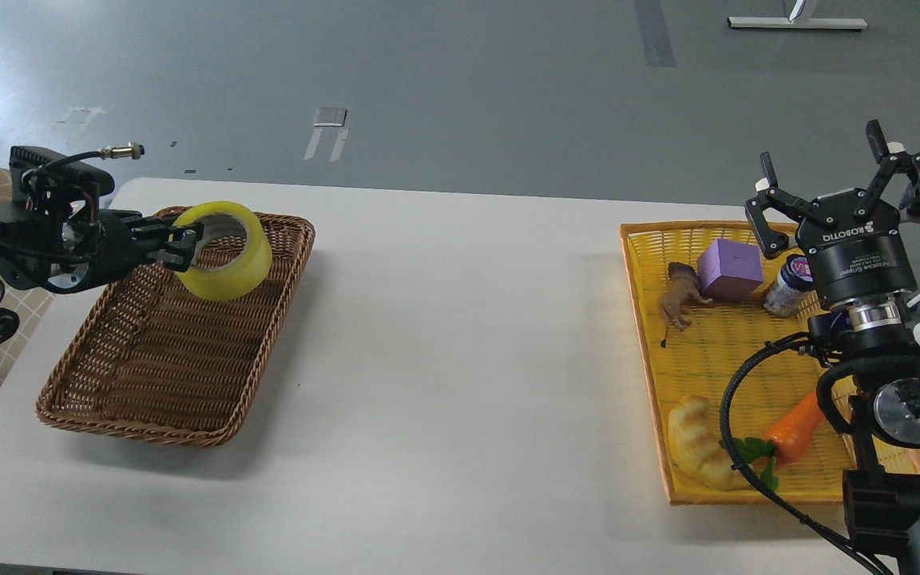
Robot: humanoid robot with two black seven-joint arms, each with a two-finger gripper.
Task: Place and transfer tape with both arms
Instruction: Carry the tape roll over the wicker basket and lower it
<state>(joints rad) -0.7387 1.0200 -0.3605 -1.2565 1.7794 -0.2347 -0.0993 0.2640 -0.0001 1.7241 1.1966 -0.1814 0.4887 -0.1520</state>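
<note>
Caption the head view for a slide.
Left gripper holds the tape over the brown wicker basket; right gripper open.

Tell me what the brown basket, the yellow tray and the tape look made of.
Brown basket: woven wicker or rattan, matte, with a braided rim. Yellow tray: probably plastic weave, by its uniform bright colour. Tape: glossy translucent yellow film on a pale core, likely card.
</note>
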